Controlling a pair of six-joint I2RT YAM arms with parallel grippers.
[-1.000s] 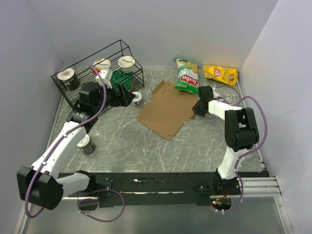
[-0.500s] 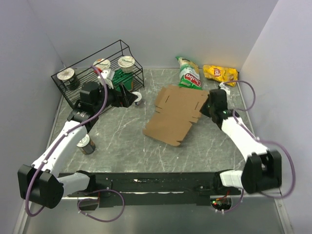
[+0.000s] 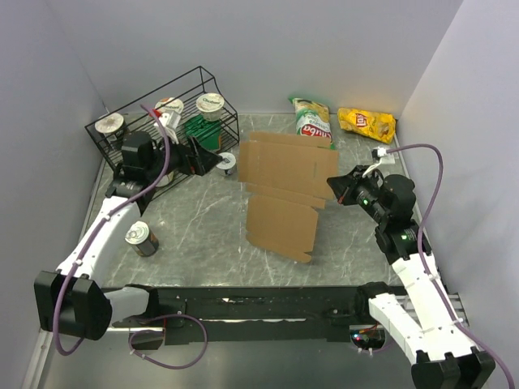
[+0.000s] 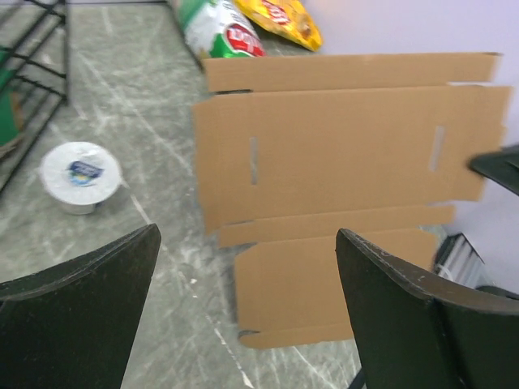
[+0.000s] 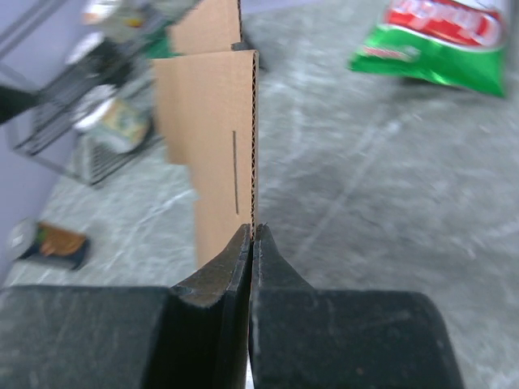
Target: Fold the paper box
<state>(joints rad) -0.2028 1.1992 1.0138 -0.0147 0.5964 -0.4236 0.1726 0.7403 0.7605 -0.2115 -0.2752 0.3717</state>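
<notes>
The paper box (image 3: 284, 186) is a flat brown cardboard sheet with flaps and slots, raised off the table and tilted, its lower flaps reaching towards the near side. My right gripper (image 3: 334, 186) is shut on the sheet's right edge. In the right wrist view the corrugated edge of the paper box (image 5: 212, 121) runs straight up from between the closed right gripper (image 5: 253, 232). My left gripper (image 3: 207, 159) hangs open beside the rack, left of the sheet and apart from it. In the left wrist view the left gripper (image 4: 247, 237) faces the paper box (image 4: 349, 154) with nothing between its fingers.
A black wire rack (image 3: 122, 147) with several lidded cups stands at the back left. A white cup (image 3: 227, 162) sits on the table beside it, and a can (image 3: 142, 237) stands near the left arm. A green chip bag (image 3: 314, 121) and a yellow chip bag (image 3: 366, 123) lie at the back right.
The right arm has swung outward and lifted the cardboard from lying flat to raised and tilted. The left gripper has stayed beside the rack.
</notes>
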